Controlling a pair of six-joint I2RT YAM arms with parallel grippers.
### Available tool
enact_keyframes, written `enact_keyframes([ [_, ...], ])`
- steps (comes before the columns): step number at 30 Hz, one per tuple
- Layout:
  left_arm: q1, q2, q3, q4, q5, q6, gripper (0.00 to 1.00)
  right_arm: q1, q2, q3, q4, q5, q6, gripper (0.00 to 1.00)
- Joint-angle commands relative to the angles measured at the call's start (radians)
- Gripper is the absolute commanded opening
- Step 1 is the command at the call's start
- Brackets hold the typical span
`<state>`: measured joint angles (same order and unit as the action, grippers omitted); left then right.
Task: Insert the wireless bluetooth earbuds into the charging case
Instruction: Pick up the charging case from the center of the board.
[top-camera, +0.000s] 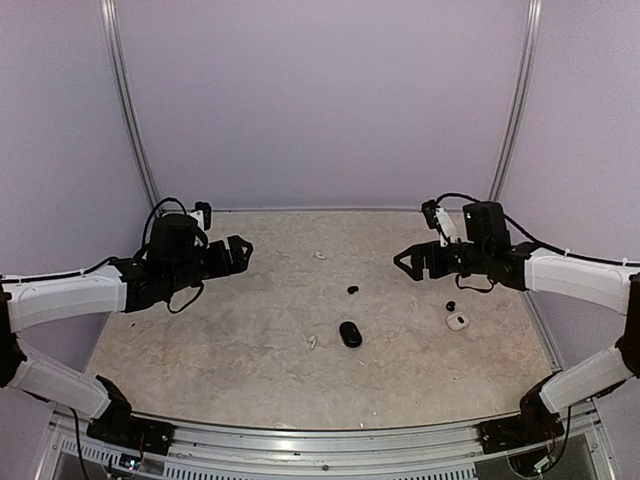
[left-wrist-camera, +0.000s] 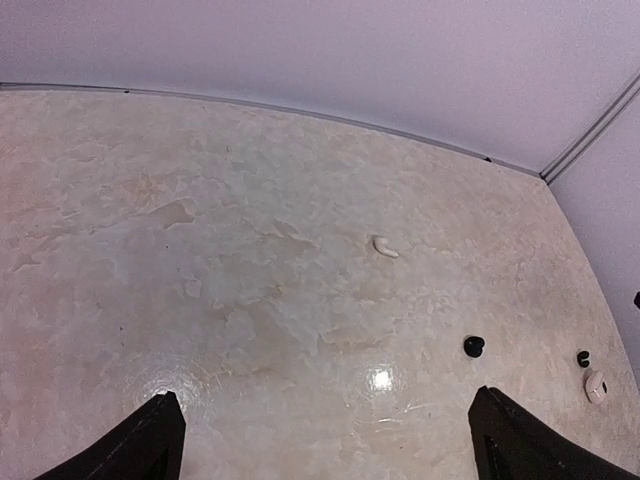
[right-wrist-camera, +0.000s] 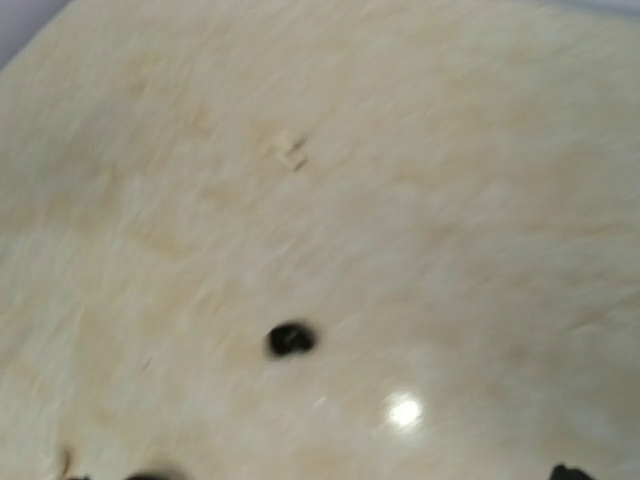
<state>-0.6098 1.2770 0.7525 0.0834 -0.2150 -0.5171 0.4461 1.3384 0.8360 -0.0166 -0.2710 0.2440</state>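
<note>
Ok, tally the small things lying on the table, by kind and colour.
Black earbuds: 2
White earbuds: 2
Black case: 1
White case: 1
Total: 6

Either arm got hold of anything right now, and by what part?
Nothing is held. The left gripper and right gripper hang above the table with jaws open and empty; the earbuds lie loose on it.
</note>
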Motion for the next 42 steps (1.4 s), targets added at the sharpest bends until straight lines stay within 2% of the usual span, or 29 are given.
enact_keyframes([
  [1,-0.033,0.009,0.023,0.036,-0.044,-0.006,0.99,0.087,0.039,0.026,-0.105,0.024,-0.064,0.99],
  [6,-0.048,-0.008,0.010,0.055,-0.057,-0.015,0.99,0.181,0.097,0.039,-0.177,0.018,-0.086,0.98],
  [12,-0.053,-0.025,-0.007,0.067,-0.061,-0.031,0.99,0.278,0.201,0.101,-0.253,0.012,-0.092,0.89],
  [23,-0.055,-0.074,-0.053,0.075,-0.124,-0.049,0.99,0.458,0.444,0.293,-0.396,0.143,-0.011,0.80],
  [34,-0.051,-0.113,-0.069,0.062,-0.178,-0.031,0.99,0.495,0.594,0.426,-0.469,0.313,0.047,0.77],
  [42,-0.050,-0.120,-0.090,0.061,-0.208,-0.043,0.99,0.496,0.663,0.498,-0.501,0.346,0.075,0.62],
])
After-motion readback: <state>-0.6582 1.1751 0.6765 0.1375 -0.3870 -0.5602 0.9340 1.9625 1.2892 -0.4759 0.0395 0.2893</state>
